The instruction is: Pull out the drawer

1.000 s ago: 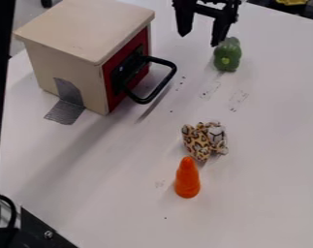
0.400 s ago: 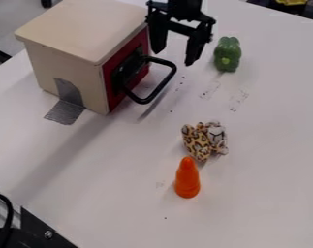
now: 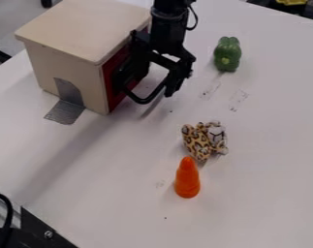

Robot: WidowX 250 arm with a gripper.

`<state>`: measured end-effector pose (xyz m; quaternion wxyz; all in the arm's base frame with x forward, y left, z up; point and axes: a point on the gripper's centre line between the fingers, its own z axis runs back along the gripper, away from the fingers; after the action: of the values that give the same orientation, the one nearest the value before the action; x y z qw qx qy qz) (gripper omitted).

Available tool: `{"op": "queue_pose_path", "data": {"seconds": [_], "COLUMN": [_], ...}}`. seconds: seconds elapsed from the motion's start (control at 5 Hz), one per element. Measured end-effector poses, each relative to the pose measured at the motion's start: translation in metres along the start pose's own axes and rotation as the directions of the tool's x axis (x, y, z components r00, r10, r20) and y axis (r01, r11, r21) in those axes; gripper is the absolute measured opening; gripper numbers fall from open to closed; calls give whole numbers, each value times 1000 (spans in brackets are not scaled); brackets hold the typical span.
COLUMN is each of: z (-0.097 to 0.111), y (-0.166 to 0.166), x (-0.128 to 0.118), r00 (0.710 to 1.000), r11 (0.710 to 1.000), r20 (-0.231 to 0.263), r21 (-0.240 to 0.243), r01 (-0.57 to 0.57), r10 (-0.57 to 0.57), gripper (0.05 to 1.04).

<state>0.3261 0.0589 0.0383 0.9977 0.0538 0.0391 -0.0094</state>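
1. Camera view: the black gripper (image 3: 154, 86) has come down at the black loop handle (image 3: 143, 100), its jaws spread; contact is unclear.
2. The red drawer front (image 3: 113, 98) is just beside the jaws, seemingly unpulled; hooking the handle looks next.
3. Against the earlier frame, only the arm has shifted; the handle hasn't.

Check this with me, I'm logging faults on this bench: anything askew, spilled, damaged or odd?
Dark smudges mark the white table near the green pepper, perhaps wear or residue. Grey tape runs from the wooden box onto the table, a makeshift-looking fix.
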Motion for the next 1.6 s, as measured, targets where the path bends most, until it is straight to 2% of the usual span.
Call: {"op": "queue_pose_path", "data": {"seconds": [0.2,0.4,0.8,1.0,1.4,1.6], "z": [-8,-11,-14,-15,-16,-11], "y": [-1,-3,-15,-19,-31,-47], "x": [-3,-2,-1,-2,-3,-7], "r00": [1000,999,994,993,990,982], "r11": [999,997,990,989,989,982], "r20": [5,21,32,32,32,56], "r21": [41,68,96,94,70,55], "r01": [16,34,101,114,132,178], "r10": [-16,-36,-104,-118,-134,-181], "gripper": [998,948,365,176,136,135]}}
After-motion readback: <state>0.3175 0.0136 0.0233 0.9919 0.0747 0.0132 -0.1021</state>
